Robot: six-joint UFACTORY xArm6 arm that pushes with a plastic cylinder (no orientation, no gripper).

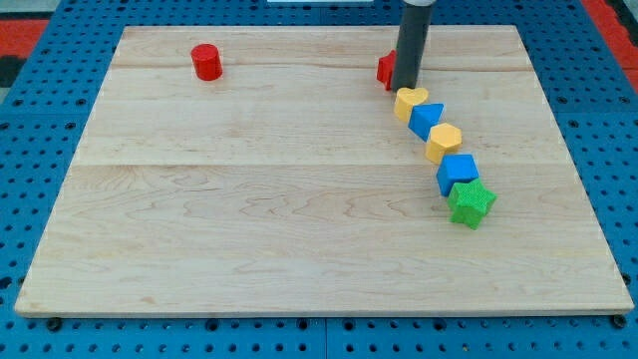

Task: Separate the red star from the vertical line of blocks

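Where the wooden board (299,199) nears its top edge, red star (384,68) mostly hidden behind rod, my tip (405,89) touching its right side, above yellow heart (410,102) heading the block line, no jaws, plain rod.

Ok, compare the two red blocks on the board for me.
The red cylinder stands alone near the view's top left, in full view; the red star sits at the top of the line of blocks, just above the yellow heart, and is mostly hidden behind my rod. My tip is right beside the red star and far from the red cylinder. Both are red and lie near the board's top edge.
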